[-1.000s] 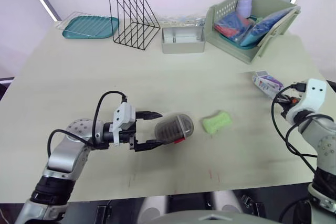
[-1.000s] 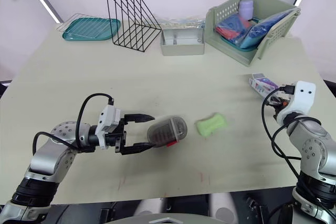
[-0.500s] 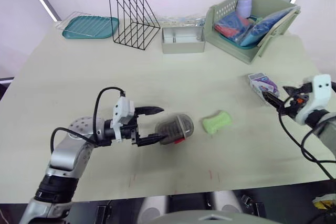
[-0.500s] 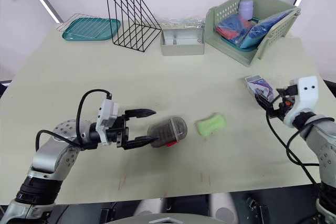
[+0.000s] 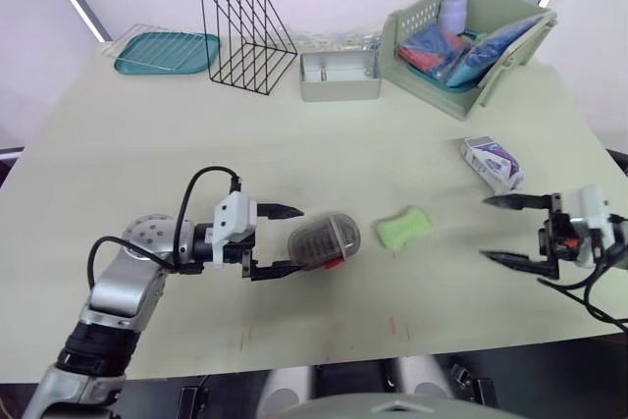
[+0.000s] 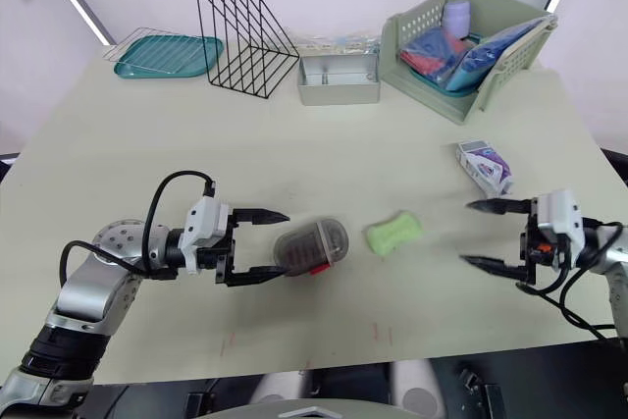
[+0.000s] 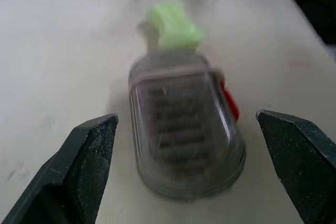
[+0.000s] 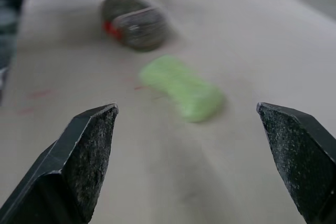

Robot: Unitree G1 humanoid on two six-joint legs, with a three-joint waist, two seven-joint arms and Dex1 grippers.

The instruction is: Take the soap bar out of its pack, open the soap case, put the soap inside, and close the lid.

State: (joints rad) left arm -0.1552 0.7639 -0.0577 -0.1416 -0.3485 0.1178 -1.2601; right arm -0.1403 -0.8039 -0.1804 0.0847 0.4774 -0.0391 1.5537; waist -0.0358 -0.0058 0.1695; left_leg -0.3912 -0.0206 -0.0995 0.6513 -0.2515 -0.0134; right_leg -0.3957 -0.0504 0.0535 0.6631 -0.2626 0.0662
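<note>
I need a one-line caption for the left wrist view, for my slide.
Open left hand facing the closed soap case, with the green soap bar on the table beyond it.

Soap case (image 7: 184, 135) was blurred, contents indeterminable; soap bar (image 7: 170, 22) partly hidden behind it. Soap pack (image 5: 491, 161) lettering was illegible.

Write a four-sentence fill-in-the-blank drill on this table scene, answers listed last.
The soap case lies on the table with its lid ____.
The soap bar is coloured ____.
Both the left hand and the right hand are ____.
The soap bar lies between the soap case and the ____ hand.
Answers: closed, green, open, right.
</note>
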